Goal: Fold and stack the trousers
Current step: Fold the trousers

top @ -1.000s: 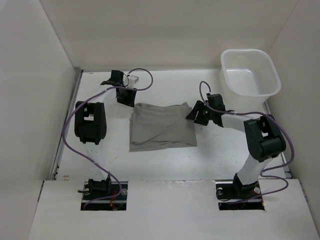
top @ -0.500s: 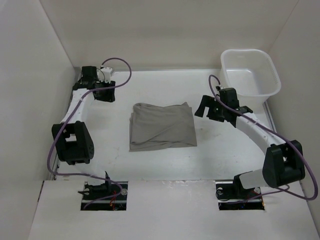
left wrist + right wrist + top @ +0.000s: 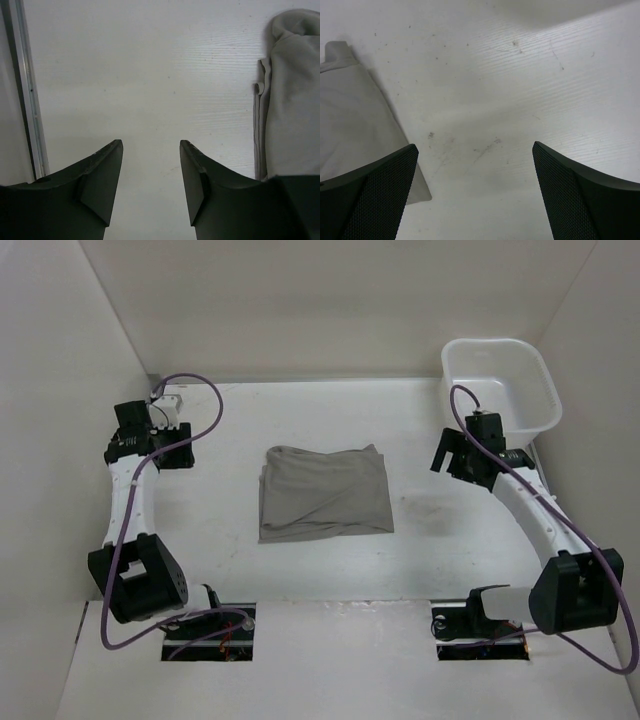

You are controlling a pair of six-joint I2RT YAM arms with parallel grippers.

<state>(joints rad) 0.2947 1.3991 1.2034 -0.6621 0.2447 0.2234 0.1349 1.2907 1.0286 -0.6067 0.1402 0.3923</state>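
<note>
Left gripper [image 3: 150,145] and right gripper [image 3: 475,147] both gape, empty. Only the overhead view shows the folded trousers [image 3: 325,492] whole.

One pair of trousers [image 3: 325,493] lies at mid-frame in the overhead view, a single folded bundle. One white tub [image 3: 497,426] stands at the upper right. There is one bench [image 3: 430,525]. The arms number two, the left arm [image 3: 130,495] and the right arm [image 3: 530,505], and each carries one pincer: the left pincer [image 3: 150,143], the right pincer [image 3: 474,145], two in all.
</note>
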